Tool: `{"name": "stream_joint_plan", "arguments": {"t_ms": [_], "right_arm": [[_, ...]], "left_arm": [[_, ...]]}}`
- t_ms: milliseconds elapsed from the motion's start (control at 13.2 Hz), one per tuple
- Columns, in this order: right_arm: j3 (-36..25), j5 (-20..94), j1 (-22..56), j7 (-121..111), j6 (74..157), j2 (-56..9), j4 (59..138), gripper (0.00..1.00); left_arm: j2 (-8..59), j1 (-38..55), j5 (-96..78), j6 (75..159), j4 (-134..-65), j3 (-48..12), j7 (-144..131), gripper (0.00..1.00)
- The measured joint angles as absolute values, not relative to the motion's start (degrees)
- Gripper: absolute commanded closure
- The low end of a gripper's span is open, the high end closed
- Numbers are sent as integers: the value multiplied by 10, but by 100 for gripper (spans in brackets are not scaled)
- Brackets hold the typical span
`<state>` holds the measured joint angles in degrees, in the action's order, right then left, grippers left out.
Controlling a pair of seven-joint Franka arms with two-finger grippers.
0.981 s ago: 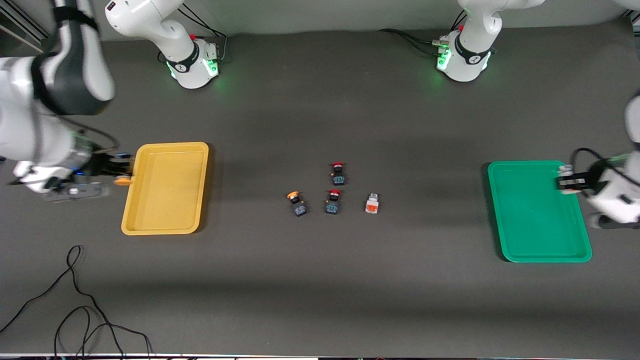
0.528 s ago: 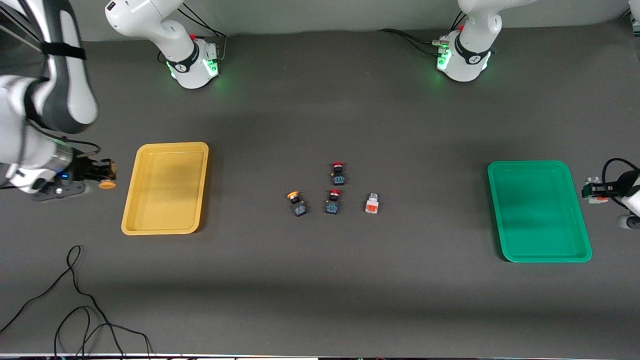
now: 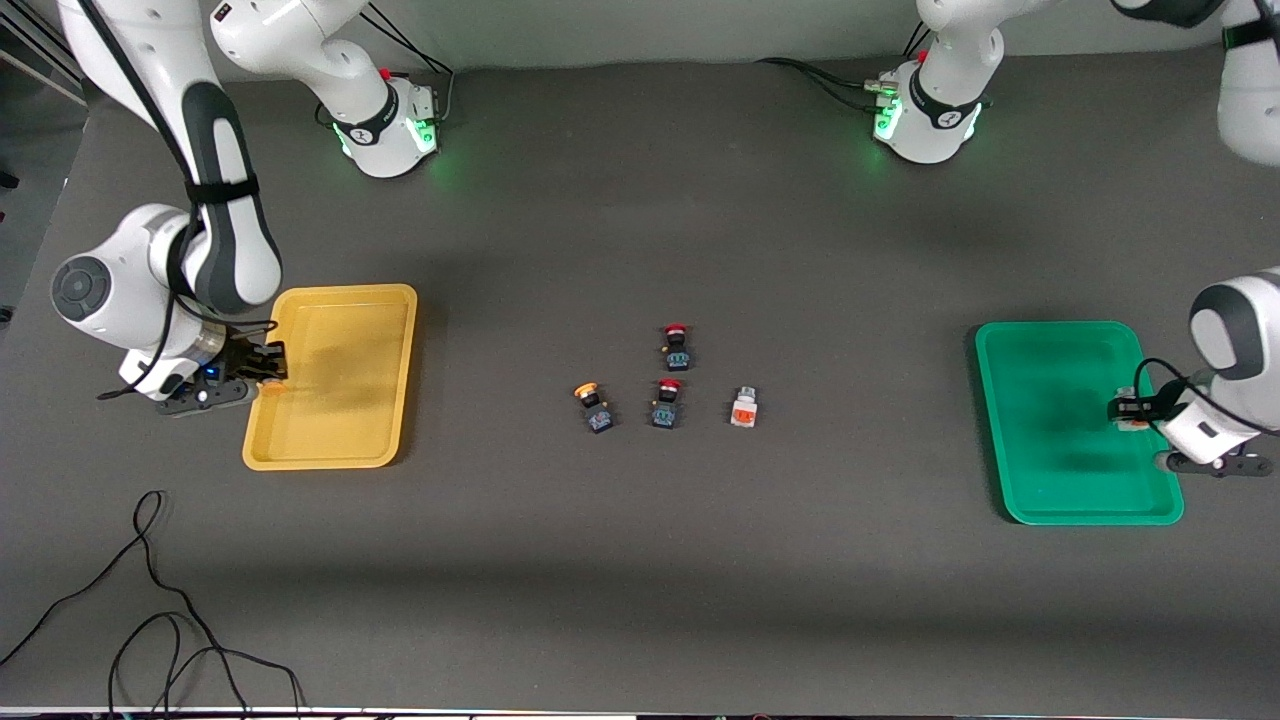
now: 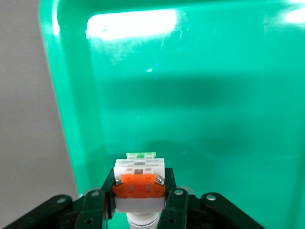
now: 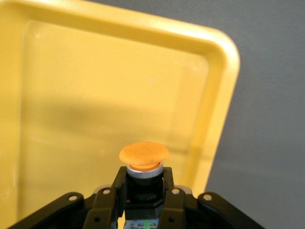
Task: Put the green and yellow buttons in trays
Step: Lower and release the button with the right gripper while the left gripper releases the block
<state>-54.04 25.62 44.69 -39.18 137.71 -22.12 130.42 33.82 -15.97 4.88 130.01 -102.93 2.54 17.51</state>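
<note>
Front view: right pincer [image 3: 262, 372] clamps a yellow button [image 5: 143, 157] over the yellow tray's [image 3: 330, 455] rim; left pincer [image 3: 1128, 410] grips a white switch [image 4: 138, 179] over the green tray's [image 3: 1060, 510] edge. Released now, either would drop into the tray below it.

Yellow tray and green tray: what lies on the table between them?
In the front view, between yellow tray and green tray: yellow-capped button, two red-capped buttons, white switch.
</note>
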Motion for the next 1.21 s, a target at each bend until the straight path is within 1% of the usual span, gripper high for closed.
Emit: {"name": "stream_joint_plan", "arguments": {"t_ms": [75,151,226,302,377,528,679,755,830,981,1057,1208], "right_arm": [[-539,314,447,-440,1382,-253,1303,79],[-537,352,447,-474,1385,-280,1302,78],[-536,369,447,-490,1385,-301,1297,50],[-536,375,447,-493,1385,-312,1293,8],[-536,377,447,-493,1385,-317,1289,0],[-537,380,447,-492,1377,-316,1273,0],[-543,379,450,-484,1333,-315,1248,0],[-556,371,455,-474,1302,-315,1228,0],[-572,346,462,-453,1261,-314,1198,0],[-595,287,469,-392,1152,-307,1110,0],[-598,269,470,-362,1099,-302,1059,0],[-598,256,473,-312,1042,-297,984,0]], "left_arm": [[350,-162,49,1314,-1029,25,175,100],[356,-164,49,1319,-1029,25,175,40],[357,-165,49,1320,-1029,25,175,2],[357,-165,49,1320,-1027,25,175,1],[356,-165,49,1320,-1026,24,175,1],[348,-165,49,1297,-1019,22,176,0],[321,-164,49,1229,-1004,18,176,0],[296,-164,49,1184,-996,14,176,0],[268,-164,49,1137,-986,8,176,1],[217,-164,49,1033,-952,-12,176,2],[202,-164,48,976,-921,-24,176,2],[192,-161,48,881,-850,-49,172,2]]}}
